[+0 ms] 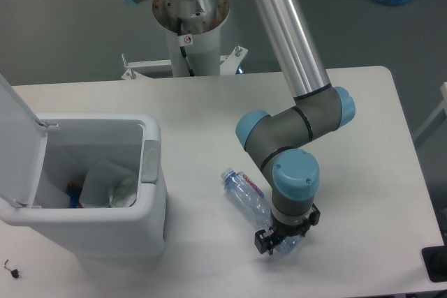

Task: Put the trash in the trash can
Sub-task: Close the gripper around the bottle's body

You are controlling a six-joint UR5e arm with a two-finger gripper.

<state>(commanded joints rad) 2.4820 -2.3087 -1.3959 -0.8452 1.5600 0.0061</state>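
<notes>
Claw (281, 242) down at the bottle's (246, 193) base end, near the table's (202, 116) front edge, fingers straddling the clear plastic; whether already pinching it or merely spread around it, cannot tell, since the blue wrist cap hides most of the contact. Bottle lying flat, pointing from the claw toward ten o'clock, cap end nearest the bin (105, 221), red-and-white label roughly mid-body. Judging from this, step in hand: securing the bottle for the carry. To do it well: close squarely across the round body rather than at the very tip of the base, where thin plastic may buckle or squirt out; squeeze gently enough to avoid crushing yet firmly enough to stop rolling. Lift straight up before any sideways travel, so the cap end clears the tabletop and does not drag or pivot. Then swing toward nine o'clock, high enough to pass over the bin's rim and its grey panel (149, 162), and release over the middle of the opening, well away from the raised lid (17, 137) at the far left. Inside the bin, pale crumpled material already visible, with a bit of blue beside it. Only the bottle apparently left to go.
</notes>
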